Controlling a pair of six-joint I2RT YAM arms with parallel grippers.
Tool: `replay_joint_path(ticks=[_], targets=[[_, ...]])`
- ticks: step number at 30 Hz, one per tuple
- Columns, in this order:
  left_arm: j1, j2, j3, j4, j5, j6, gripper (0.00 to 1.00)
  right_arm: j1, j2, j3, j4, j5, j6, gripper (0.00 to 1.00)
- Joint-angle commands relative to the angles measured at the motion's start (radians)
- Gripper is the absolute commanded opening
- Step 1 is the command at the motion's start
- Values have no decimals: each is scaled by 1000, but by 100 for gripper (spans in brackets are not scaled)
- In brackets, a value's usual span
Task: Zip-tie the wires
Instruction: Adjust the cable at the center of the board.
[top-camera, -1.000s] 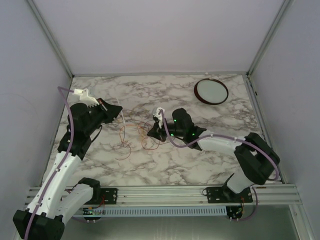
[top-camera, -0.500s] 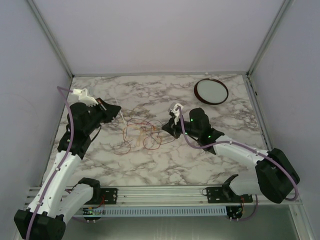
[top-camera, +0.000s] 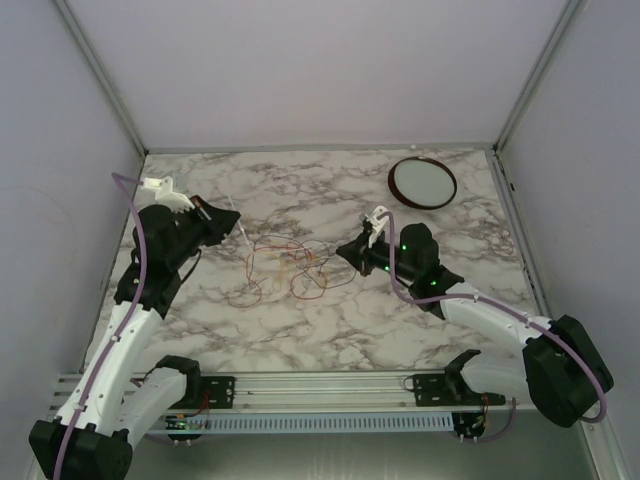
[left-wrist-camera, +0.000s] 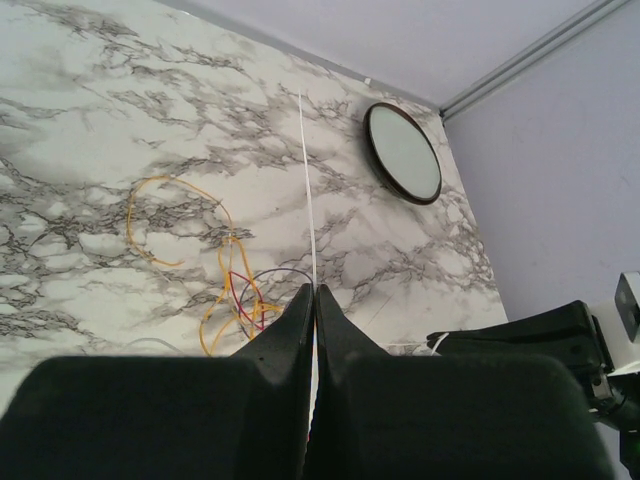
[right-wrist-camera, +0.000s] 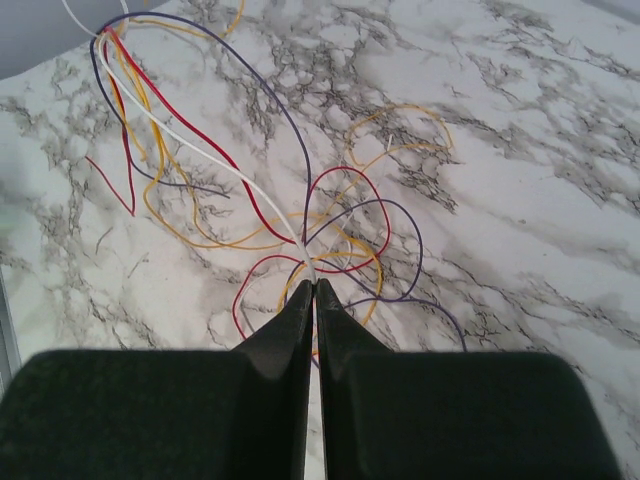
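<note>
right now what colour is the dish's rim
Dark reddish-brown; the dish itself is white. Left wrist view shows it best.

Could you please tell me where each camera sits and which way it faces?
Top external: above, behind both arms, looking down on the marble table; both show.
Left wrist: on that arm, faces across to the dark-rimmed round white dish; left gripper, shut on a thin white strip.
Right wrist: on that arm, looks down on the bunch of thin coloured wires; right gripper, shut on a thin white strand.
Shared: both wrist views show the wires.
</note>
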Motion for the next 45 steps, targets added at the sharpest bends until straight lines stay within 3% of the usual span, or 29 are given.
replay_joint_path(ticks=[1,15,27,29,34,38,45], targets=[[10,-19,0,-4,14,10,0,-11,-3,10,73,-19,35,0],[21,-23,-1,-3,23,7,0,-45,-10,-26,76,47,42,0],[23,-23,-2,11,42,-1,0,-48,72,-5,123,-49,58,0],[23,-21,-6,15,43,-3,0,-47,77,8,118,-62,56,16],[24,-10,0,8,31,5,0,-47,45,49,39,-63,-21,42],[23,-3,3,12,39,8,0,-48,8,70,43,-126,-68,45],[24,-7,-6,33,50,-8,0,27,144,89,424,-265,81,42]])
